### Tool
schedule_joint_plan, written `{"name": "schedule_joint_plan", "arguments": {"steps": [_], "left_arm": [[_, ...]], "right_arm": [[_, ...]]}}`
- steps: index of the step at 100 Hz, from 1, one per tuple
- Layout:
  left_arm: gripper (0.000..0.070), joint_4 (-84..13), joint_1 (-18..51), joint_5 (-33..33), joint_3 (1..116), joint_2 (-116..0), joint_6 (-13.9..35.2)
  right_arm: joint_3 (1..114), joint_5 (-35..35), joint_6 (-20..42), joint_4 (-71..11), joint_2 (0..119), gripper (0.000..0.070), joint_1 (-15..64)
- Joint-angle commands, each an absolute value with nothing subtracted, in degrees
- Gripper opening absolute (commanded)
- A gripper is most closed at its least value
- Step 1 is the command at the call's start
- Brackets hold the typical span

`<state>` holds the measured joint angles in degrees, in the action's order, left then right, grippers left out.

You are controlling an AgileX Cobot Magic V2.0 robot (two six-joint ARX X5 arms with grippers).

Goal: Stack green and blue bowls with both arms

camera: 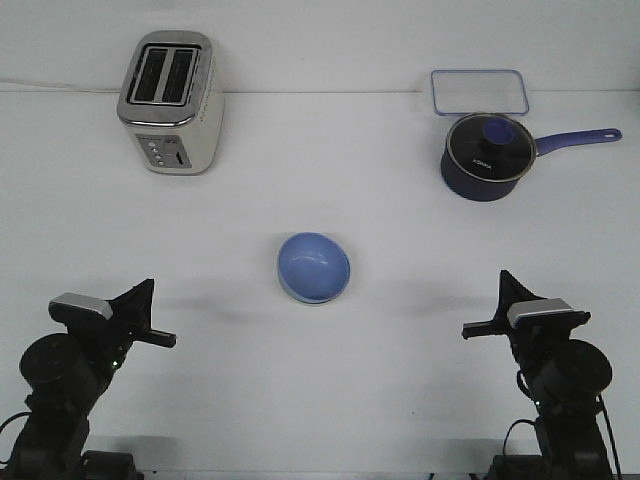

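Front view only. Light periwinkle-blue round bowl (pixel 314 267) sits near table centre, upright, tilted a bit, hollow facing the camera. A thin pale rim shows along its lower edge; can't tell if that's the mint-green bowl nested beneath or just the blue bowl's own underside. No separate green bowl seen on the white tabletop (pixel 320 400).

From the blue bowl as clock centre:
- Approx 10–11 o'clock, well apart: silver two-slot metal toaster (pixel 171 101), upright, slots up, control buttons on the camera-facing side.
- Approx 1–2 o'clock, well apart: dark navy saucepan w/ glass lid (pixel 487 156), lid on, blue knob at lid centre, long handle pointing to 3 o'clock.
- Just behind the saucepan, touching or nearly so (can't tell which): clear rectangular container lid w/ blue rim (pixel 479 93), lying flat.
- Approx 8 o'clock: left gripper (pixel 145 312), black, over the table near the front edge, well apart from the bowl, holding nothing. Fingers seen side-on, so can't tell if they are parted or closed.
- Approx 4 o'clock: right gripper (pixel 497 302), black, likewise well above the table, near the front edge, well apart from the bowl, holding nothing. Same side-on angle; finger gap can't be judged.

Both arms' dark bases & cables sit at the bottom corners.
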<state>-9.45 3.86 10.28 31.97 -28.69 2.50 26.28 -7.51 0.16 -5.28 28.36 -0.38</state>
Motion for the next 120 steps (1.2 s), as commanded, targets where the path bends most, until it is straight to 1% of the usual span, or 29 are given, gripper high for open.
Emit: {"name": "schedule_joint_plan", "arguments": {"steps": [1,80,90,120], "left_arm": [[0.001,-8.9,3.8,10.1,32.7,-28.7,2.6],[0.001,-8.9,3.8,10.1,32.7,-28.7,2.6],[0.001,-8.8,3.8,10.1,32.7,-28.7,0.4],[0.001,-7.9,3.7,10.0,32.6,-26.0,0.3]], "right_arm": [[26.4,-7.5,0.1,-4.7,28.5,0.0,-0.3],[26.4,-7.5,0.1,-4.7,28.5,0.0,-0.3],[26.4,-7.5,0.1,-4.7,28.5,0.0,-0.3],[26.4,-7.5,0.1,-4.7,28.5,0.0,-0.3]]}}
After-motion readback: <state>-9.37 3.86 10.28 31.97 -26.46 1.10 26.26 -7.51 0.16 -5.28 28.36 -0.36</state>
